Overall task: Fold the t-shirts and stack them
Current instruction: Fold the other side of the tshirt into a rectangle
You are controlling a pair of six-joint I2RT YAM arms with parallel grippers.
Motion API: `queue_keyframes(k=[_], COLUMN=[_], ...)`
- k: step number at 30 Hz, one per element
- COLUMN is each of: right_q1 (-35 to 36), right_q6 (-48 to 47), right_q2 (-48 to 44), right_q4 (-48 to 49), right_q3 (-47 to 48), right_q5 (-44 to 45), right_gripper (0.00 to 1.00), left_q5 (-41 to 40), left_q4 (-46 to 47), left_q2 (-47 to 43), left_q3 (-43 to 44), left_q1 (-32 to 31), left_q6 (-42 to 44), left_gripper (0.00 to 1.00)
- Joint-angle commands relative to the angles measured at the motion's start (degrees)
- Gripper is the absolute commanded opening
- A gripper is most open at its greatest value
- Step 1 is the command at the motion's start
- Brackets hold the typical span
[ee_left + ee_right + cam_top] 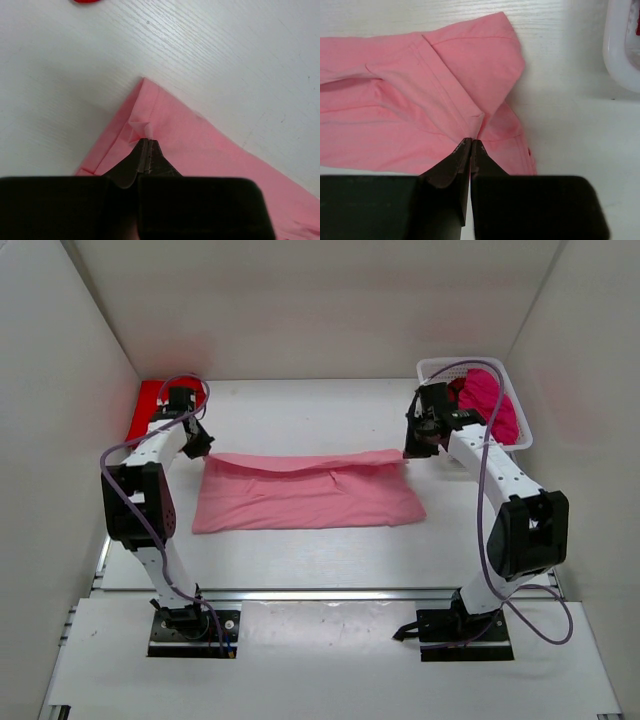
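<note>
A light pink t-shirt (305,495) lies spread across the middle of the table. My left gripper (203,448) is shut on its far left corner (142,131). My right gripper (412,450) is shut on its far right corner (475,125). Both corners are lifted, so the far edge hangs taut between the grippers over the rest of the shirt. A bright red t-shirt (147,408) lies folded at the far left behind the left arm; a sliver shows in the left wrist view (87,1). A magenta t-shirt (488,400) sits in the basket.
A white plastic mesh basket (437,370) stands at the far right, close behind my right gripper; its rim shows in the right wrist view (615,55). White walls enclose the table on the left, back and right.
</note>
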Motion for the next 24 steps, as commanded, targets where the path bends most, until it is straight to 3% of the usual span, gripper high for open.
queue_keyframes(k=[1, 13, 24], right_q1=[0.1, 9.06, 7.75], right_q6=[-1.28, -0.58, 1.27], right_q2=[-4.25, -13.92, -19.55], right_q4=[5.86, 8.15, 7.8], right_q3=[-2.4, -15.24, -27.9], right_q5=[-0.68, 6.09, 6.27], right_gripper=[0.0, 0.01, 0.0], left_q5=[0.15, -0.47, -3.54], left_q4=[0.22, 0.05, -0.75], left_q2=[-4.32, -13.72, -18.91], left_q3=[0.73, -9.12, -16.5], left_q1=[0.26, 0.88, 0.09], left_q6=[0.41, 1.56, 3.4], left_gripper=[0.0, 0.0, 0.0])
